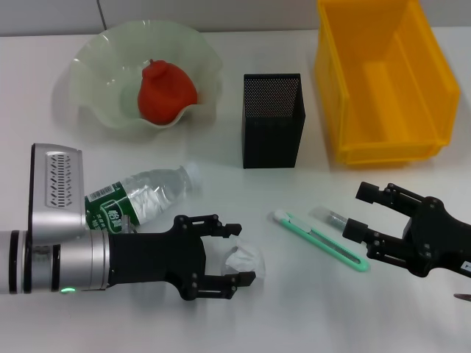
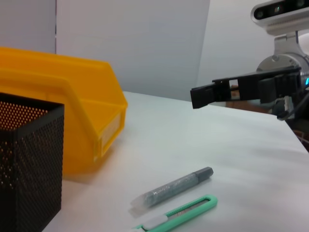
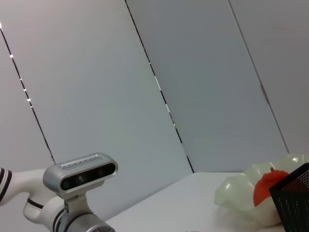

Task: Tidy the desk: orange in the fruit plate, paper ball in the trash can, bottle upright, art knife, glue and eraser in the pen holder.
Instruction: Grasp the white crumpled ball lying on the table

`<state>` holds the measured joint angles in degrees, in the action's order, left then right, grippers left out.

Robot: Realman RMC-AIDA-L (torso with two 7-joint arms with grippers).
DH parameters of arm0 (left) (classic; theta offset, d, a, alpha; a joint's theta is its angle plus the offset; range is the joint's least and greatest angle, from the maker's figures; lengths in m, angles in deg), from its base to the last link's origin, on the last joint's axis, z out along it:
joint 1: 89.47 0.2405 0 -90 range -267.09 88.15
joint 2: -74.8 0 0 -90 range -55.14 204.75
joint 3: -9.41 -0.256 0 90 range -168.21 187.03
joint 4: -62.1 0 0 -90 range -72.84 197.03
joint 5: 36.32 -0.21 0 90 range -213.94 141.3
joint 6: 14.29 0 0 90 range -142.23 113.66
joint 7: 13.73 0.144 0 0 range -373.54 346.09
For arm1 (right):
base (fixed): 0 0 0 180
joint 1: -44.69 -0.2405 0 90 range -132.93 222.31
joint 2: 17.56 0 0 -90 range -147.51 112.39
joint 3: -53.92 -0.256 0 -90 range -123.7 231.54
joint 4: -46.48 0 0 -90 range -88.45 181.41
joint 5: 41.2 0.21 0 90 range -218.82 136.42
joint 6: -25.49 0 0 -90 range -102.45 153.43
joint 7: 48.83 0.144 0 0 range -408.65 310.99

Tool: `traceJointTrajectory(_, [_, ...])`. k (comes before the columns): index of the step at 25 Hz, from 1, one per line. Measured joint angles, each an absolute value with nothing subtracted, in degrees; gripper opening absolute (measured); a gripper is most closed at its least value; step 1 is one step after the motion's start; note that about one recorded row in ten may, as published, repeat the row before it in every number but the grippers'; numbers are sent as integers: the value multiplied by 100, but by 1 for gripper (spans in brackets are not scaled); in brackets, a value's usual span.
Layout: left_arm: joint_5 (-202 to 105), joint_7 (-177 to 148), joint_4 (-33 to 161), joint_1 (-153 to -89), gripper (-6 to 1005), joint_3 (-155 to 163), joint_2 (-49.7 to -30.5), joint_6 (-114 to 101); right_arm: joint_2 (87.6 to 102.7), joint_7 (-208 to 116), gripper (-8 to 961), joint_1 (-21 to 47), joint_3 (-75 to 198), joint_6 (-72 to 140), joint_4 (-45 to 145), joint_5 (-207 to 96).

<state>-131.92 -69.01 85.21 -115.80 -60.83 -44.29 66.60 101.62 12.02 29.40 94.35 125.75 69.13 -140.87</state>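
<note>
Far left: orange [image 1: 165, 92] already lying in the fruit plate [image 1: 99, 62]; bottle [image 1: 140, 195] on its side just behind the left arm; left gripper [image 1: 241, 254] low at the desk with jaws spread either side of the paper ball [image 1: 244, 259], not yet closed. Centre to right: pen holder [image 1: 272, 119], art knife [image 1: 320, 240] and glue [image 1: 331, 216] flat on the desk, yellow bin [image 1: 383, 77] serving as trash can, right gripper [image 1: 362, 212] spread and empty by the glue. Handling note: close squarely on the light ball and lift clear before crossing over the knife and glue.
</note>
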Motion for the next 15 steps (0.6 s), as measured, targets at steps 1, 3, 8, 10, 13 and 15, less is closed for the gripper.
traceJointTrajectory(1, [-13191,-6899,8521,-11581,763,-6089,-4431,6647,10162,1206,765,2940,9435,12576,6911,-14087])
traceJointTrajectory(3, [-13185,-6895,8521,-11581,761,-6091,-4435,6614,10162,1220,765,2940,9435,12577,6911,-14087])
traceJointTrajectory(8, [-13178,-6887,8521,-11584,757,-6100,-4437,6539,10162,1233,765,2940,9435,12578,6911,-14087])
traceJointTrajectory(10, [-13178,-6884,8521,-11584,755,-6107,-4437,6531,10161,1234,765,2940,9435,12578,6912,-14087])
traceJointTrajectory(13, [-13177,-6874,8521,-11584,752,-6116,-4438,6522,10165,1234,764,2940,9435,12578,6914,-14087])
traceJointTrajectory(15, [-13177,-6874,8521,-11584,750,-6122,-4438,6494,10166,1235,764,2940,9435,12578,6915,-14087])
